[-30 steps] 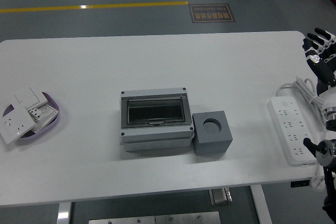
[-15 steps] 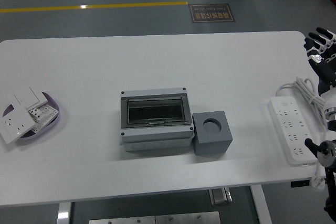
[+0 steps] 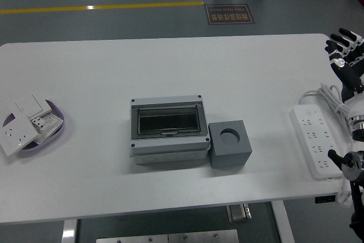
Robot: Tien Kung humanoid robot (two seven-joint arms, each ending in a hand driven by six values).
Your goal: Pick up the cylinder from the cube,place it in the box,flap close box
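Note:
A grey cube (image 3: 230, 144) stands on the white table (image 3: 170, 66) right of centre. Its round socket on top is empty; no cylinder shows anywhere. A grey box (image 3: 168, 131) stands touching the cube's left side, its dark see-through flap down and shut. My right hand (image 3: 343, 54) is raised at the table's far right edge, well away from the cube, fingers spread and holding nothing. My left arm is out of view.
A white power strip (image 3: 316, 140) with its coiled cord lies at the right edge, just below my right hand. A purple dish (image 3: 58, 131) with white socket plates sits at the left edge. A person's feet show on the floor beyond the table.
My right hand has shifted slightly at the right edge. A second foot has come into view on the floor at the top. The box and cube have not moved.

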